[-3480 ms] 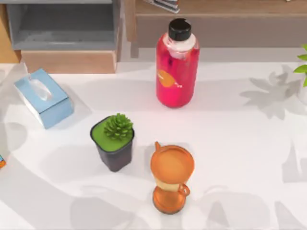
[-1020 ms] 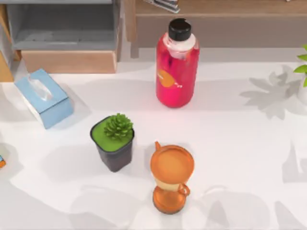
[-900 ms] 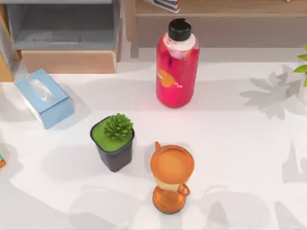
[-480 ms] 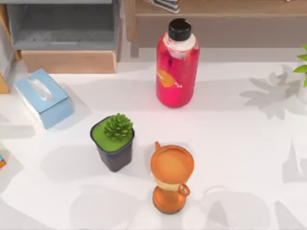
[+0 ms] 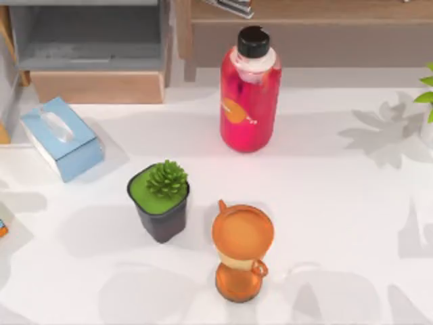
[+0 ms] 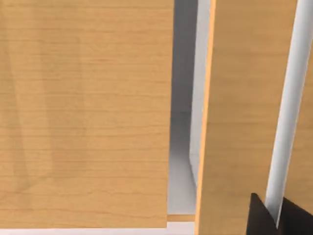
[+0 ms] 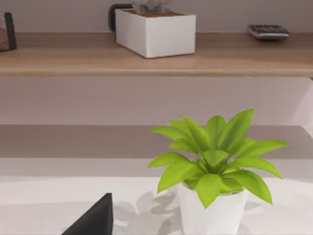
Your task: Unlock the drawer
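A grey open drawer with a light wooden front (image 5: 95,87) sits at eleven o'clock on the white bench (image 5: 338,223), beside a blue tissue box (image 5: 61,139) at nine o'clock. A red bottle with a black cap (image 5: 249,95) stands toward twelve o'clock, with a black-potted green succulent (image 5: 161,200) and an orange trophy cup near centre. The left pincer (image 6: 279,218) hangs close against wooden cabinet panels (image 6: 85,112), its dark fingertips straddling a light grey bar handle; whether the right pincer (image 7: 93,220), near a white-potted leafy plant (image 7: 212,196), is released or clenched cannot be told.
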### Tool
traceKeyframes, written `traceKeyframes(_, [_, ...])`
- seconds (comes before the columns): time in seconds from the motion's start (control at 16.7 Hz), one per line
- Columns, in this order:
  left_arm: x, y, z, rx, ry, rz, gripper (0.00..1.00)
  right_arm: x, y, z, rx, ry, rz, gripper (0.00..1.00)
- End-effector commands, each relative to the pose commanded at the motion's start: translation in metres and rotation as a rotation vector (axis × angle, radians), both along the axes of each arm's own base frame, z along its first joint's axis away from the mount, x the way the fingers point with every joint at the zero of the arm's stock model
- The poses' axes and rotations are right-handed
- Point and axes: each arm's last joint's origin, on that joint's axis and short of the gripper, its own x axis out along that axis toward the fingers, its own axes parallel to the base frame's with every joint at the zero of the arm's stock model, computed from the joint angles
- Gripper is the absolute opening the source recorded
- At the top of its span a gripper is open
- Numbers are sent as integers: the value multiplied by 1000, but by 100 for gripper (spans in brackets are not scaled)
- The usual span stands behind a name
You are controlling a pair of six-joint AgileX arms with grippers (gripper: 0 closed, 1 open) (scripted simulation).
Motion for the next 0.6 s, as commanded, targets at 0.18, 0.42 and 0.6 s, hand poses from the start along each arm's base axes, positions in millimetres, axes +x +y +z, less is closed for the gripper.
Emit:
traceKeyframes(0.18, [-20,3,0,2,-1,4,0,0,0,0,0,0,0,100])
traceKeyframes(0.42, [-57,1,-1,-4,4,-1,0,0,0,0,0,0,0,100])
traceKeyframes(0.6, [-62,1,0,-1,1,-1,0,0,0,0,0,0,0,100])
